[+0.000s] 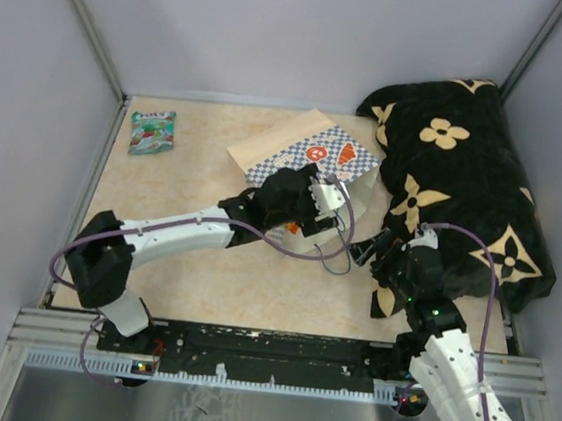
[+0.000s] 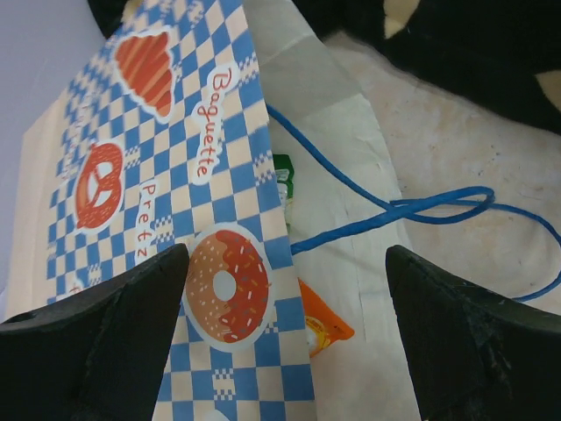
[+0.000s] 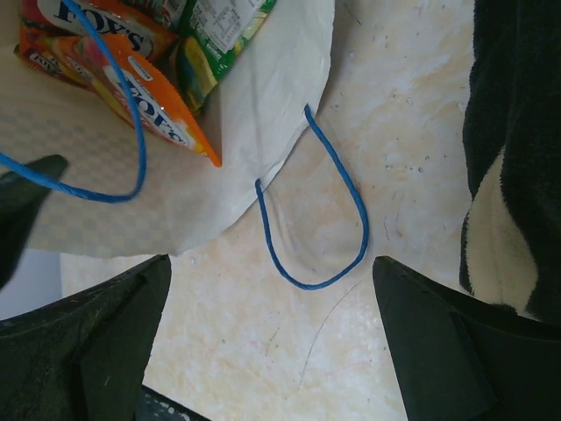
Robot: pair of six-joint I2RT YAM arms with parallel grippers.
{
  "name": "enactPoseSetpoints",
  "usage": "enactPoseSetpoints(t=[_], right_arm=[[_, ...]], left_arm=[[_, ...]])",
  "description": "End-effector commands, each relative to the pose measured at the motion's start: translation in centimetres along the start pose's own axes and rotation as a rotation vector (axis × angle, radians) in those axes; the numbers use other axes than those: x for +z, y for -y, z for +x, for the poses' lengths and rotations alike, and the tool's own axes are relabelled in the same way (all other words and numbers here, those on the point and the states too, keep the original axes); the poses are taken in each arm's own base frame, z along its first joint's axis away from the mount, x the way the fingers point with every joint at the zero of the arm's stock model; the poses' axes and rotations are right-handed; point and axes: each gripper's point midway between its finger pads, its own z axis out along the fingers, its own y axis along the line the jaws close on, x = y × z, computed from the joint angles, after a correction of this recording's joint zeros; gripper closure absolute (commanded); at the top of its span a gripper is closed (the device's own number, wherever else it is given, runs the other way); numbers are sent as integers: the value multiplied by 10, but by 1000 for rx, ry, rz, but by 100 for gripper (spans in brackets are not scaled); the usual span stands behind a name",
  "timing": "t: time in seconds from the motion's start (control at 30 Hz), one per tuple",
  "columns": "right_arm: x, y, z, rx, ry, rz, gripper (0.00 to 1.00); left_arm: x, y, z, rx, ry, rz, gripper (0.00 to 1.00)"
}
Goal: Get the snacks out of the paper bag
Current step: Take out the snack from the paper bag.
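Note:
The paper bag lies on its side at the back middle of the table, mouth toward the front right. Its checkered band fills the left half of the left wrist view. My left gripper hovers open over the mouth, its fingers astride the bag's edge and an orange snack corner. Orange snacks and a green one show inside the bag. One teal snack lies on the table at the back left. My right gripper stands open and empty over a blue cord handle.
A black flower-patterned cloth is heaped along the right side, close beside my right gripper. A second blue cord handle hangs in the air from the upper edge of the bag's mouth. Grey walls close in the table at the back and both sides.

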Motion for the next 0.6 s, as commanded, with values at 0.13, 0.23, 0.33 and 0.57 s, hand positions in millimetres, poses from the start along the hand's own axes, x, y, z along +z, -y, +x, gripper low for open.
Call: enactPoseSetpoints(t=[0.13, 0.23, 0.33, 0.57], right_arm=[[-6, -8, -11, 24, 30, -25, 1], [-4, -8, -7, 33, 22, -39, 1], [-2, -7, -5, 39, 20, -46, 1], [2, -19, -17, 27, 66, -99, 1]], left_arm=[[37, 15, -15, 182, 1, -14, 1], [48, 10, -22, 200, 24, -72, 1], [53, 0, -40, 216, 86, -161, 1], [44, -34, -80, 125, 208, -344, 0]])
